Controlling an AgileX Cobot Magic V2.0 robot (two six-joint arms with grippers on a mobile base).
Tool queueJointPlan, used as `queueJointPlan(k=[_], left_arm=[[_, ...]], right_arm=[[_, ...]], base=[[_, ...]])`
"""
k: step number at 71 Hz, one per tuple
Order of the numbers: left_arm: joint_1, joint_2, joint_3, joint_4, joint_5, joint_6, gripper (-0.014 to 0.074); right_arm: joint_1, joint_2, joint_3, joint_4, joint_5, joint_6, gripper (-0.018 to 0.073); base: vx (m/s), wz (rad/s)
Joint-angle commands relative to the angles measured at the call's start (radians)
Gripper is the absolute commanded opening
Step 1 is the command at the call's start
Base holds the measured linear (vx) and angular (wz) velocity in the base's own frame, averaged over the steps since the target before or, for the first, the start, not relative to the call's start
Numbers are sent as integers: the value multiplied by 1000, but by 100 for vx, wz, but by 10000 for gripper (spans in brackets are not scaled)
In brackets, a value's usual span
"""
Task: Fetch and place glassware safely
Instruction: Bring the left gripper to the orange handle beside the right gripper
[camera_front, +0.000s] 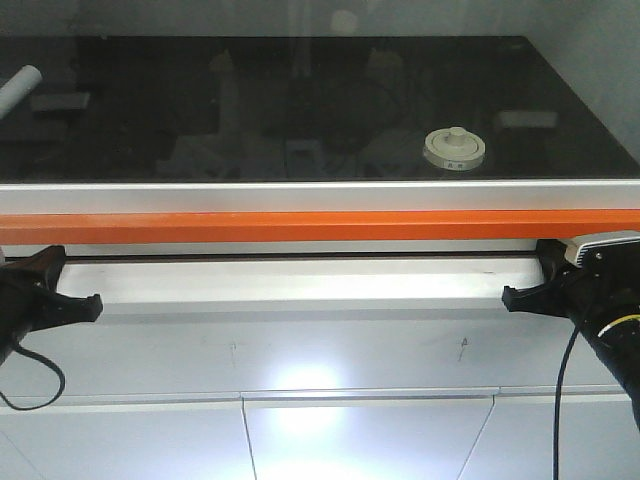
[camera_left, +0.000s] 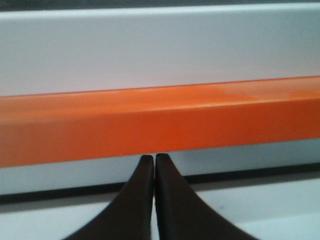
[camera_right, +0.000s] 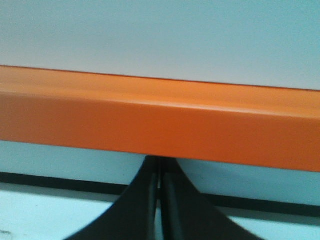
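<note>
Sitting low: left gripper (camera_left: 154, 160) and right gripper (camera_right: 161, 167) both pressed together, empty, below orange rail (camera_front: 320, 226). Round knobbed object on dark tabletop (camera_front: 150, 140) beyond rail, nearer right gripper, slightly inboard. Surface likely slick; top (camera_front: 438, 147) maybe loose, so grip body, not knob (camera_front: 456, 134).

The orange rail (camera_front: 320, 226) runs the full width of our frame, with the glass sash's pale bottom frame (camera_front: 320, 195) just above it. In the wrist views both block the way straight ahead of the left gripper (camera_left: 154, 161) and right gripper (camera_right: 161, 170), each with fingers pressed together. Above them we find the black tabletop (camera_front: 250, 110) open across its middle. Only the round off-white knobbed object right of centre and a white tube (camera_front: 18, 88) at upper left stand on it.
</note>
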Motion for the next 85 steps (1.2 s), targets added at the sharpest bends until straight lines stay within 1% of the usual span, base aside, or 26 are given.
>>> queueJointPlan(k=[1, 12, 29, 48, 65, 85], left_arm=[[-6, -8, -57, -14, -83, -4, -7], [-6, -1, -90, -14, -79, -5, -7], [-6, -6, -92, -14, -118, -8, -7], [-6, -36, -95, -14, -117, -8, -7], [-6, -84, -131, -13, -94, -8, -7], [-6, -163, -178, -12, -4, -8, -7]], right_arm=[[-2, -36, -46, 16, -154, 4, -1], [-2, -35, -46, 16, -151, 4, -1], [-2, -38, -46, 13, -173, 4, -1], [-2, -112, -47, 21, -166, 4, -1], [-2, -154, -47, 21, -144, 4, -1], [-2, -205, -49, 17, -136, 7, -1]], base=[[0, 0], [0, 0], [0, 0], [0, 0], [0, 0], [0, 0]])
